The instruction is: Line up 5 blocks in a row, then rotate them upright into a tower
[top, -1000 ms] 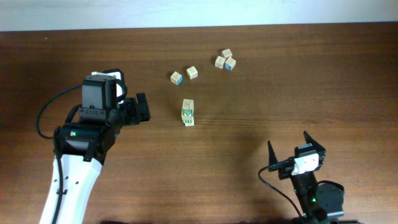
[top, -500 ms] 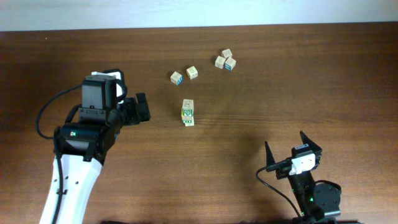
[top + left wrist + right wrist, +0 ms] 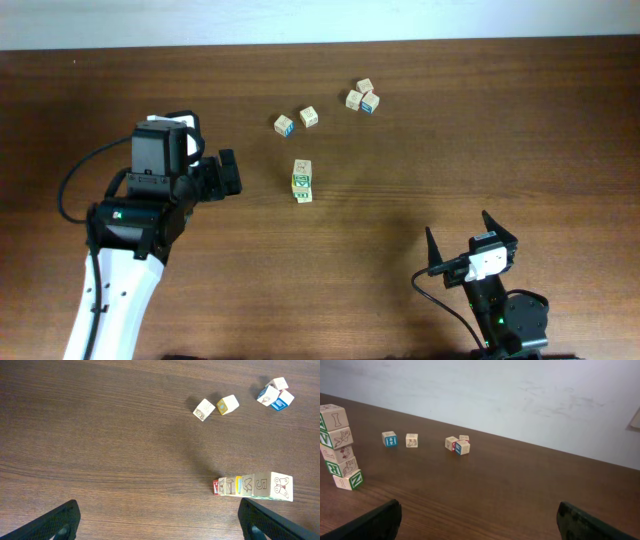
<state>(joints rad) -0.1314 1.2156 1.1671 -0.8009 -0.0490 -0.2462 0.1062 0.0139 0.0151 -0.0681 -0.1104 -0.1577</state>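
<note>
Since a second ago the right pincer (image 3: 457, 226) has slipped a touch to the left at the near edge of the counter (image 3: 480, 130); nothing else has shifted.

Overhead, I see the five blocks (image 3: 302, 181) stacked near mid-counter, right of the left pincer (image 3: 232, 172) and well apart from the right one. Loose cubes (image 3: 309, 116) lie scattered farther back and to the right. Both pincers stand wide and hold nothing.

On the left wrist camera the blocks (image 3: 252, 485) show from above at lower right, with a red face at the small left end. The dark fingers (image 3: 55, 522) sit in the bottom corners.

On the right wrist camera the blocks (image 3: 340, 447) stand at far left, slightly crooked, with green markings on some faces. The loose cubes (image 3: 411, 440) rest farther back, and its fingers (image 3: 370, 522) are spread to both corners.
</note>
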